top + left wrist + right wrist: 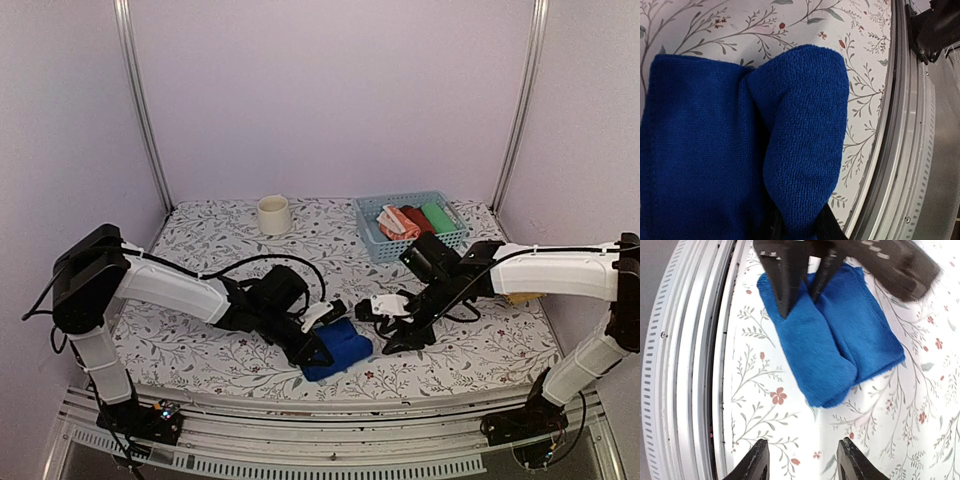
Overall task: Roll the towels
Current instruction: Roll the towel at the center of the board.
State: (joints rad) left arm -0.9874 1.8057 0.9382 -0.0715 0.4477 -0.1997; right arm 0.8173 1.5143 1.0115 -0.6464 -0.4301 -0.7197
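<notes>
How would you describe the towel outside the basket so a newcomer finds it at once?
On the floral-patterned table, look at the middle of its near edge. The half-rolled royal blue plush towel lies there, the only cloth outside the pale blue plastic basket.
</notes>
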